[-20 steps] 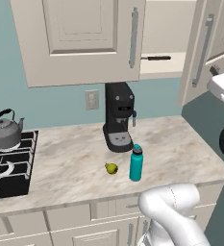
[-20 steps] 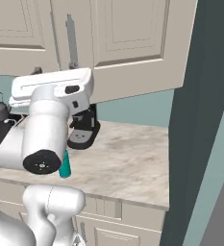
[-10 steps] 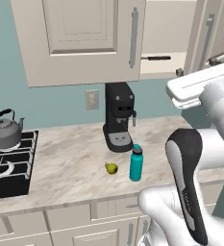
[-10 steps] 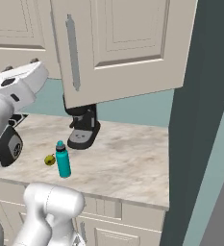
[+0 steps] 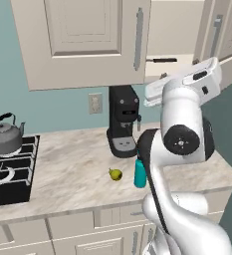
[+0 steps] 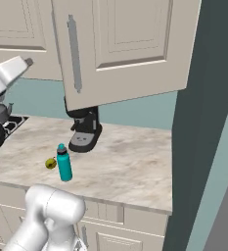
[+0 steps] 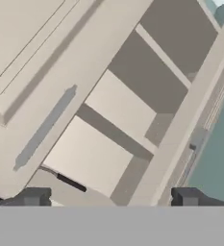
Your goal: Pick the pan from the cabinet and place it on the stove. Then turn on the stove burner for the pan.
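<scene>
Gripper: in the hand view the gripper (image 7: 108, 197) has its two dark fingertips (image 7: 31, 197) set wide apart, released, with nothing between them; it faces the open cabinet interior.
Cabinet: the cabinet (image 5: 87, 40) hangs above the counter with its right-hand door (image 6: 125, 49) swung open; pale shelves (image 7: 118, 108) show inside.
Pan: only the thin black handle of the pan (image 5: 162, 60) is visible, lying on the lowest cabinet shelf just past the closed door's edge; in the hand view it appears as a short dark bar (image 7: 71, 182).
Stove: the stove (image 5: 8, 172) sits at the counter's left end, carrying a grey kettle (image 5: 5, 137).
Counter: a coffee machine (image 5: 123, 122), a teal bottle (image 6: 63, 163) and a small yellow-green fruit (image 5: 116, 174) stand on the marble counter (image 5: 67, 169).
</scene>
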